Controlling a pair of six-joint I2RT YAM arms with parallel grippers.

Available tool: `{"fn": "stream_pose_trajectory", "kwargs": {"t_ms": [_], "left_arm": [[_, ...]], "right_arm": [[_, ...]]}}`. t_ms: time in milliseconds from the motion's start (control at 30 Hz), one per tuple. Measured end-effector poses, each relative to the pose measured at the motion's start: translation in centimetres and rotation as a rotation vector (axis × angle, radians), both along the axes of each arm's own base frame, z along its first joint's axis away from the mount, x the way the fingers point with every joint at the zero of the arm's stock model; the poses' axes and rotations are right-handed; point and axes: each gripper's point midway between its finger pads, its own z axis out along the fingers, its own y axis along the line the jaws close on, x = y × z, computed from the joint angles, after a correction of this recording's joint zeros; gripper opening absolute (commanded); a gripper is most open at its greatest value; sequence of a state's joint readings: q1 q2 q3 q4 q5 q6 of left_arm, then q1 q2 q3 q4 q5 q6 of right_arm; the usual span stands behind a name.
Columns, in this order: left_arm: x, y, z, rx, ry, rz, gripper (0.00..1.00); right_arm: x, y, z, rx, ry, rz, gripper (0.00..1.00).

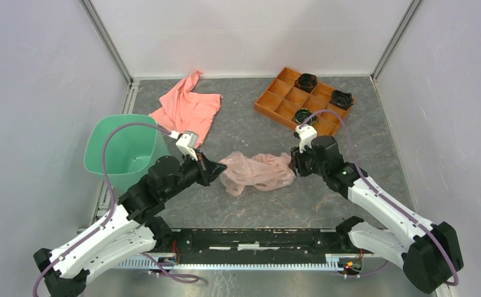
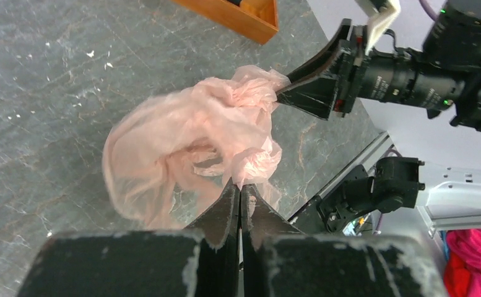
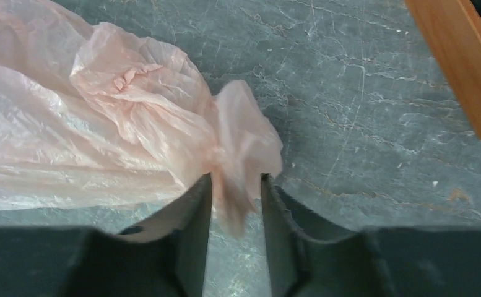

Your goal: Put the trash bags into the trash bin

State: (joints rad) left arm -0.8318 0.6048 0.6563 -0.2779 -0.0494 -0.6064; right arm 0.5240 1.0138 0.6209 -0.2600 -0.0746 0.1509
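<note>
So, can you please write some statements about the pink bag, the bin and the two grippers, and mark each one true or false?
1. The trash bag lies crumpled on the table. True.
2. The bag is inside the trash bin. False: it is outside it.
3. The left gripper is shut on the bag. True.
4. The right gripper is fully closed. False: its fingers stand apart, with film between them.

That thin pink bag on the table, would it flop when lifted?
Probably floppy: the trash bag lies crumpled in soft folds, so it should sag from any pinch. Likely very light, being see-through film. It may slip, since the left pincer grips only a thin fold.
</note>
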Motion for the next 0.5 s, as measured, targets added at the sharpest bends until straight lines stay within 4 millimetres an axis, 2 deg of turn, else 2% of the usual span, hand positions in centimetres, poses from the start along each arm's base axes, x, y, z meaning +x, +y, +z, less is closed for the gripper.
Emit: {"fn": "stream_pose_trajectory", "kwargs": {"t_ms": [67, 133, 300, 367, 500], "left_arm": [[0.2, -0.3, -0.6, 0.002, 0.036, 0.008, 0.02], [0.2, -0.5, -0.8, -0.005, 0.06, 0.012, 0.02], [0.4, -1.5, 1.1, -0.076, 0.104, 0.016, 0.02], [0.4, -1.9, 2.1, -0.114, 0.111, 0.01, 0.02], [0.3, -2.7, 3.1, -0.167, 0.138, -0.006, 0.02]], "right_arm": [[-0.6, -0.3, 0.3, -0.011, -0.002, 0.006, 0.57], [-1.1, -0.4, 1.0, -0.019, -0.013, 0.01, 0.6], [-2.1, 0.6, 4.7, -0.024, -0.073, 0.059, 0.68], [-3.0, 2.1, 6.7, -0.002, -0.111, 0.113, 0.69], [-6.6, 7.4, 10.5, 0.09, -0.172, 0.313, 0.72]]}}
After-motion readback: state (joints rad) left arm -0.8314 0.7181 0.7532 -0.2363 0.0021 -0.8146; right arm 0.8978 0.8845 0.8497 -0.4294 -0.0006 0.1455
